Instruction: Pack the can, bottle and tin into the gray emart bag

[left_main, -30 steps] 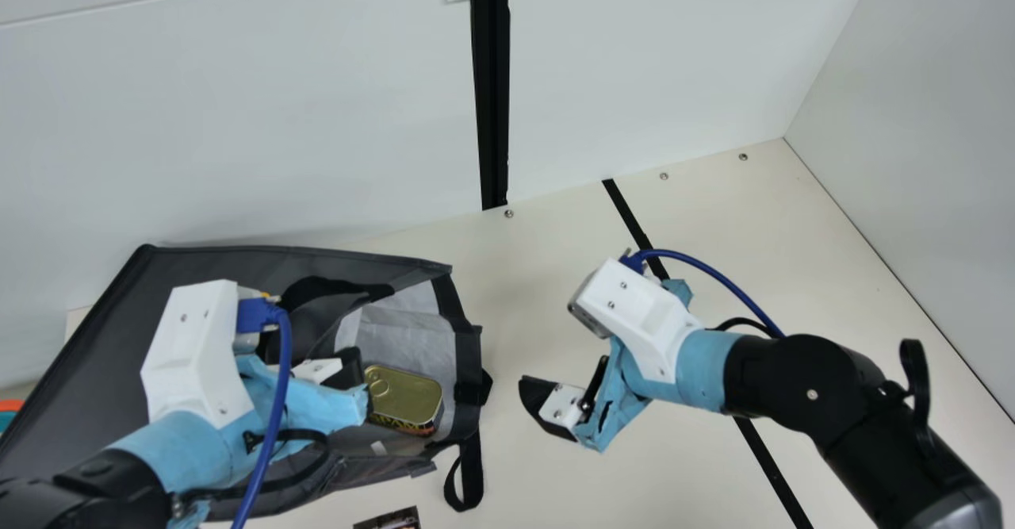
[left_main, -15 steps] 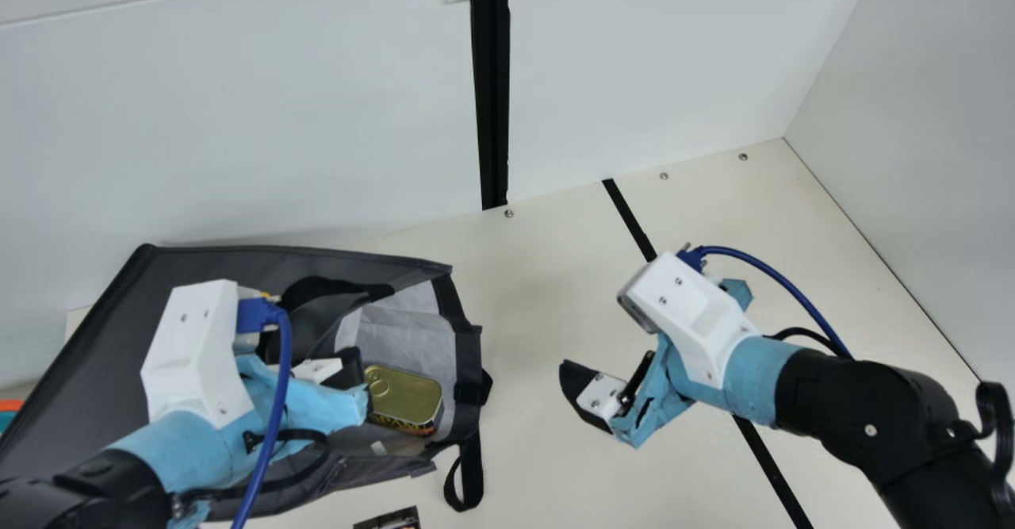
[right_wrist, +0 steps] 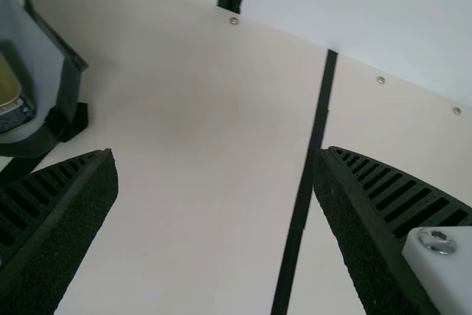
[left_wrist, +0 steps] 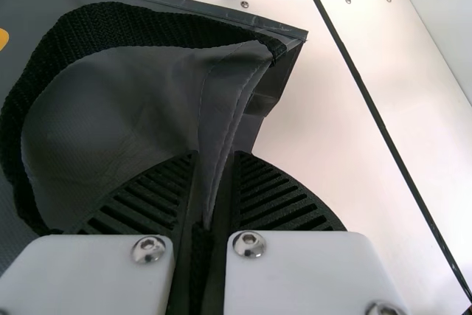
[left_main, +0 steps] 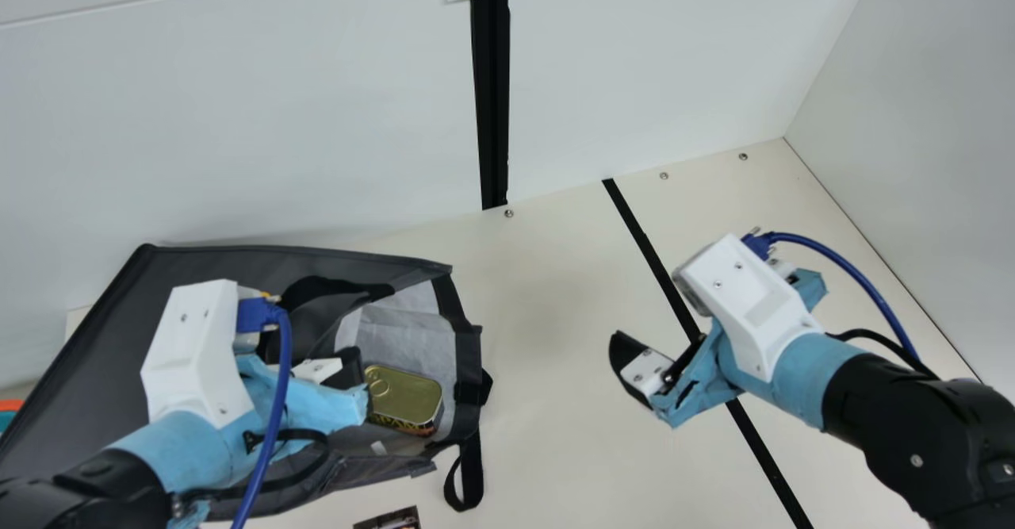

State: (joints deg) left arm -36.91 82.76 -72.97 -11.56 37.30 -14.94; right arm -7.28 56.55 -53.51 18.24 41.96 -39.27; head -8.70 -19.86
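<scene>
"Left gripper [left_main: 347,368]?"
"Clamped on a fold of the gray emart bag [left_main: 230,263], fabric pinched between its ribbed fingers [left_wrist: 284,201]."
"Right gripper [left_main: 634,366]?"
"Spread wide, nothing between, over the cream table [left_main: 539,307], well apart from the bag."
"Tin [left_main: 406,396]?"
"In the bag, on the pale lining [left_main: 404,339] by the mouth, gold lid up. Black strap [left_main: 471,469] hangs out beside it."
"Rest?"
"Black strip [left_main: 658,263] along the table; dark printed thing [left_main: 388,519], near edge, partly cut off."
</scene>
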